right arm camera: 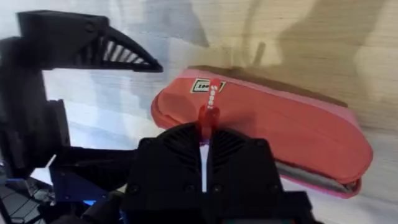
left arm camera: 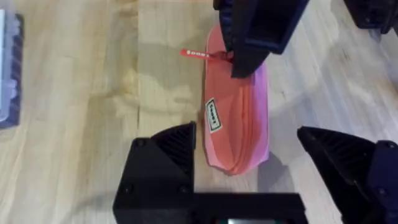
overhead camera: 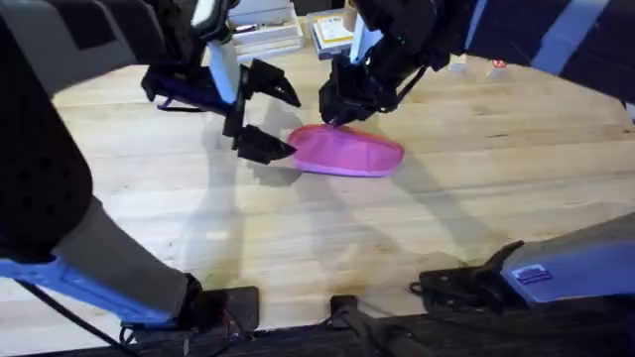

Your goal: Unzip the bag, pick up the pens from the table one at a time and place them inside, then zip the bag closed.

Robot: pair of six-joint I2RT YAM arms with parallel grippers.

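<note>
The bag (overhead camera: 347, 152), a soft, long pink fabric pouch with an orange-red zipper along its top edge, lies on the large light wooden plank table (overhead camera: 476, 198) a little beyond the middle, between my two arms. From overhead I see its long axis running across the table, roughly left to right, the right end dipping slightly toward me. The end toward the left arm carries a small white label (left arm camera: 213, 115) on the side and a red zipper pull tab (right arm camera: 210, 106).

My right gripper (overhead camera: 337, 109) sits on that end of the bag, its black fingers closed narrow on the red zipper pull tab, which stands up between them in the right wrist view. My left gripper (overhead camera: 266, 119) hangs just beside the same end with its black fingers spread wide, one finger touching or nearly touching the bag's tip; it holds nothing. In the left wrist view the same end of the pouch lies between those open fingers, with the right arm's fingers farther along it.

Around it: a stack of books or boxes (overhead camera: 298, 30) at the far edge of the table, well apart from the bag, and a clear plastic box (left arm camera: 9, 68) off to one side in the left wrist view. Nothing lies directly against the pouch but the two grippers.
</note>
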